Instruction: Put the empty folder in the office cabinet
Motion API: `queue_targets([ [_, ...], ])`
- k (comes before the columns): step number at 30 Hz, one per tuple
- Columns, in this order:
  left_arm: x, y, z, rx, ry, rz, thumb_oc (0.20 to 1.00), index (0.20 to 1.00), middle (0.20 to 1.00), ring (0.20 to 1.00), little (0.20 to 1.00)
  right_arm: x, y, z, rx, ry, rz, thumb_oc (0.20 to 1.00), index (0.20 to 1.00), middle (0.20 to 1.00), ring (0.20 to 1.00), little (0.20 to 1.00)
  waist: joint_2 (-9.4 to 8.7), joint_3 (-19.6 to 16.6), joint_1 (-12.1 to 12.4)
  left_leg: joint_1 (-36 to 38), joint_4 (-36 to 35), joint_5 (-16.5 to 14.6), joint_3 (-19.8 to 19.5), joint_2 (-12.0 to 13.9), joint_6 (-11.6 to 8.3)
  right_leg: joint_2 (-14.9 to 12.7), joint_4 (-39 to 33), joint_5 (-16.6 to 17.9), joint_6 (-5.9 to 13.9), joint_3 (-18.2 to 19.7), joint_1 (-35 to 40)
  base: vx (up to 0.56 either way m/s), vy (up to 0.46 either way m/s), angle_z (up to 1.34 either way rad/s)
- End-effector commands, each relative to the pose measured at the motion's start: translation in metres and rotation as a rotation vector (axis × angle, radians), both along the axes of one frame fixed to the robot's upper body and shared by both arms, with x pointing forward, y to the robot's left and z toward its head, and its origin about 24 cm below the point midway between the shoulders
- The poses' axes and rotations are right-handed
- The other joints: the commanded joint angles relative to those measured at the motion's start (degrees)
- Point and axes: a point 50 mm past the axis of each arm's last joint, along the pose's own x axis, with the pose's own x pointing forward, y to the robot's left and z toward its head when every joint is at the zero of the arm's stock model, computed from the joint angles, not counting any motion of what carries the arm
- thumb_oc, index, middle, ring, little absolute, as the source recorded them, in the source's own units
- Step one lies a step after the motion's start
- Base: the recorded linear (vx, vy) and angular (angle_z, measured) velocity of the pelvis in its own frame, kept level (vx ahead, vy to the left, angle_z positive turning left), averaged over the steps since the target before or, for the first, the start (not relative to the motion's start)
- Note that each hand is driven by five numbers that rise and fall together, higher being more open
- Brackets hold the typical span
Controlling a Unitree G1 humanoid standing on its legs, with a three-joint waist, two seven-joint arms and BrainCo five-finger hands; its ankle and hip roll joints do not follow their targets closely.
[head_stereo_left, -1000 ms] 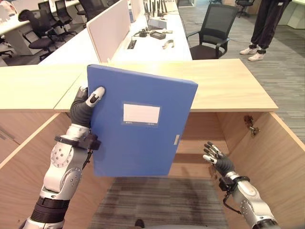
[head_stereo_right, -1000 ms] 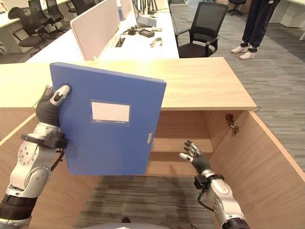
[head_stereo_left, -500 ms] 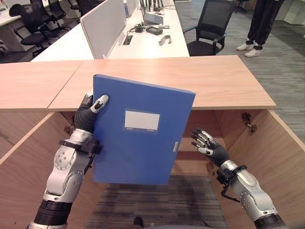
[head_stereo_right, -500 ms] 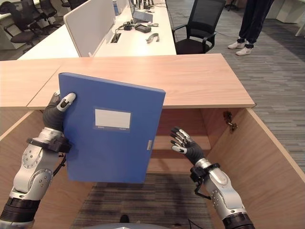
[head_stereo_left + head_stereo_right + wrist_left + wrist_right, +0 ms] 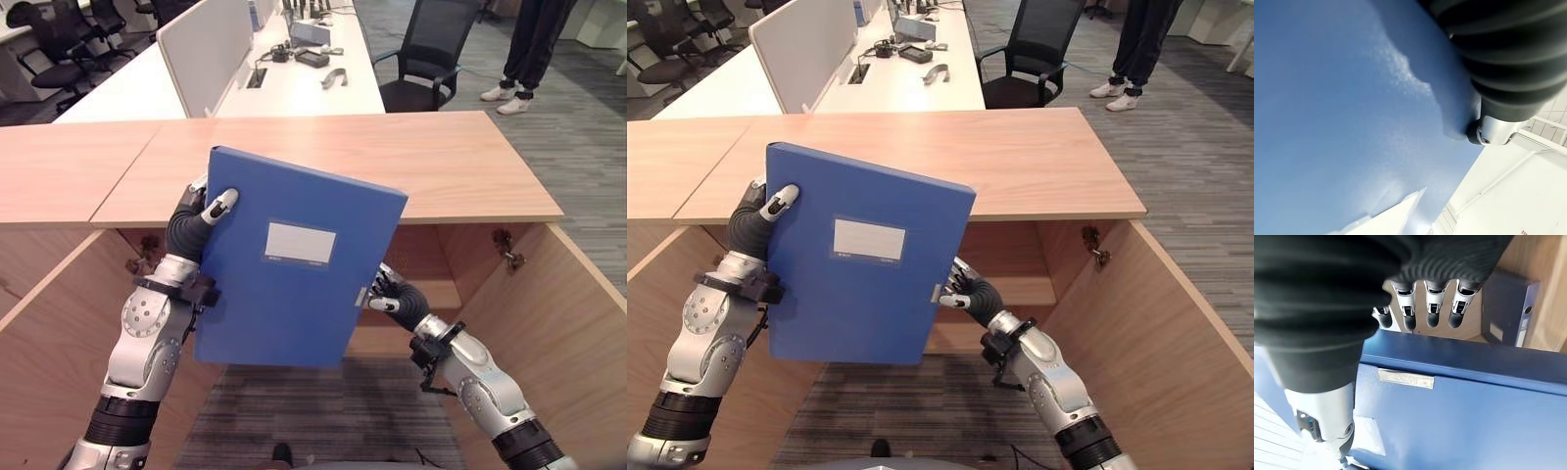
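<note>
A blue folder (image 5: 284, 274) with a white label is held upright in front of the open office cabinet (image 5: 431, 257). My left hand (image 5: 191, 227) grips its left edge, thumb on the front face and fingers behind. My right hand (image 5: 400, 299) is at the folder's right edge by the small clasp. In the right wrist view its fingers (image 5: 1432, 301) reach straight past the folder (image 5: 1459, 401) edge toward the cabinet's inside, with the thumb on the front side. The left wrist view has the folder face (image 5: 1327, 122) pressed close against that hand (image 5: 1498, 73).
The cabinet's wooden top (image 5: 470, 166) lies just behind the folder, with open doors at left (image 5: 49, 323) and right (image 5: 578, 313). A shelf (image 5: 436, 292) sits inside, and another dark blue folder (image 5: 1508, 313) stands there. Beyond are a desk (image 5: 294, 88), a chair (image 5: 431, 59) and a person's legs (image 5: 534, 49).
My right hand has risen and moved left from low in the cabinet opening to the folder's right edge. The folder has shifted slightly right and tilted; my left hand keeps its grip.
</note>
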Motion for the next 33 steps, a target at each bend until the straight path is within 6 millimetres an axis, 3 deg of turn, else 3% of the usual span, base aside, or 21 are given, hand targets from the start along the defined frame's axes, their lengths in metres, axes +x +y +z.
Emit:
queue_targets([
  [1, 0.013, -0.004, 0.030, 0.022, -0.154, 0.011, 0.200, 0.200, 0.200, 0.200, 0.200, 0.009, 0.018, 0.041, 0.107, -0.172, 0.056, 1.000, 1.000, 1.000, 1.000, 1.000, -1.09, -0.5, 0.6, 4.1, 0.2, -5.6, 1.6, 3.0, -2.36, -1.1, 0.9, -2.0, 2.11, -1.2, -0.8, 0.00, 0.000, 0.00],
  [32, 0.022, -0.046, 0.020, -0.054, -0.122, -0.075, 0.200, 0.200, 0.200, 0.200, 0.200, 0.011, 0.055, 0.047, 0.170, -0.182, 0.122, 1.000, 1.000, 1.000, 1.000, 1.000, -1.57, -0.5, 0.1, 4.3, 0.2, -5.8, 2.1, 2.9, -2.11, -1.2, 0.9, -1.8, 2.19, -0.4, -1.0, 0.00, 0.000, 0.00],
  [33, 0.022, -0.047, 0.019, -0.062, -0.120, -0.071, 0.200, 0.200, 0.200, 0.200, 0.200, 0.011, 0.056, 0.048, 0.171, -0.184, 0.119, 0.520, 0.520, 0.520, 0.520, 0.520, -1.63, -0.5, 0.0, 4.3, 0.2, -5.8, 2.0, 2.9, -2.10, -1.2, 1.0, -1.8, 2.15, -0.5, -1.0, 0.00, 0.000, 0.00],
])
